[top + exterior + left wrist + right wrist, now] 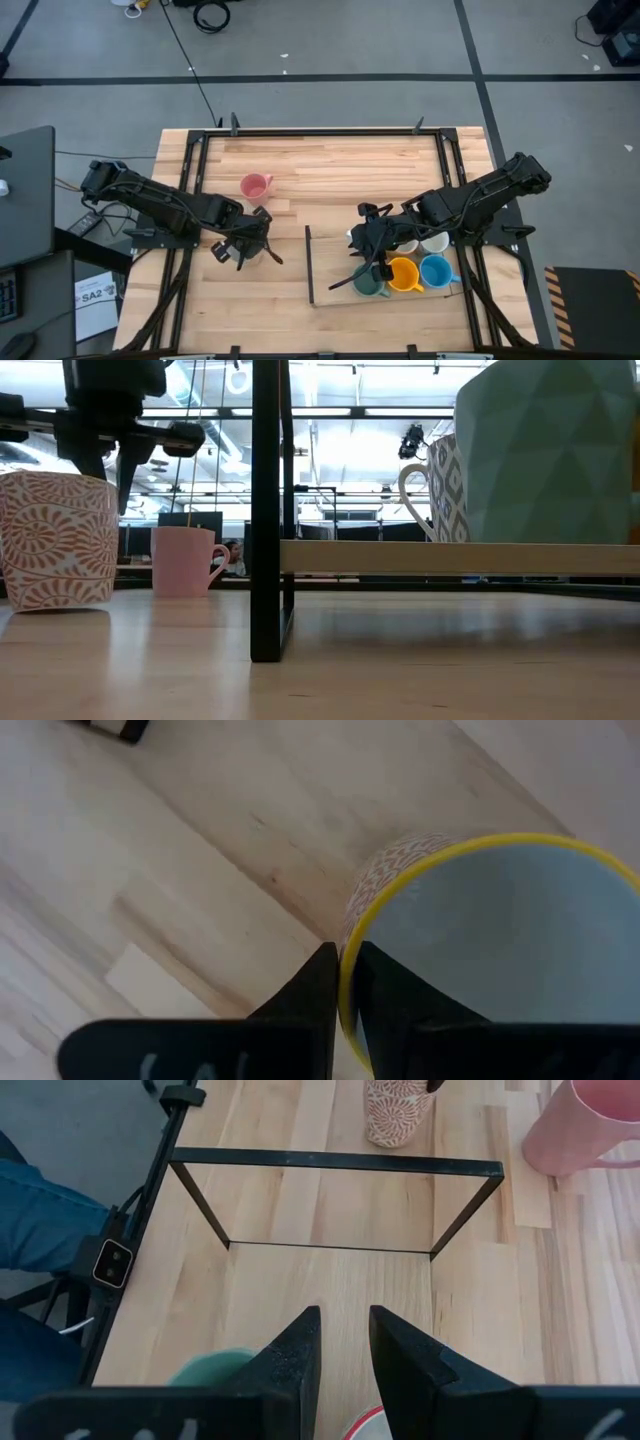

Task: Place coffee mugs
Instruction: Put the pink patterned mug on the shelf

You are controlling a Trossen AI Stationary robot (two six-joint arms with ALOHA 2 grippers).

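The wooden table (330,160) is pale butcher-block planking, smooth and lightly glossy, edged by a thin black metal frame (320,131). On its right half stands a low rack (310,265) with a pale wood shelf on slim black square-section legs; in the low view one leg (268,510) rises as a dark post and the shelf board runs off to the right.

The left arm (150,200) reaches in from the table's left side. The left gripper (342,982) is pinched on the rim of a patterned mug (55,540), one dark finger (310,990) outside the wall and the other inside the bowl. This mug stands upright on the table, left of the rack: a round ceramic cup, cream with orange-red swirls outside, plain pale glaze inside, a yellow band at the lip.

The right arm (480,195) comes in from the right, and the right gripper (375,262) hovers above the rack with its fingers (295,1355) slightly parted and gripping nothing.

Just beside that gripper, on the rack, are a dark green mug (368,283), an orange mug (403,274), a blue mug (436,271) and a white mug (435,243), packed close together.

The pink mug (254,186) stands alone on the bare table, near and behind the left gripper, smooth and matte with a loop handle.
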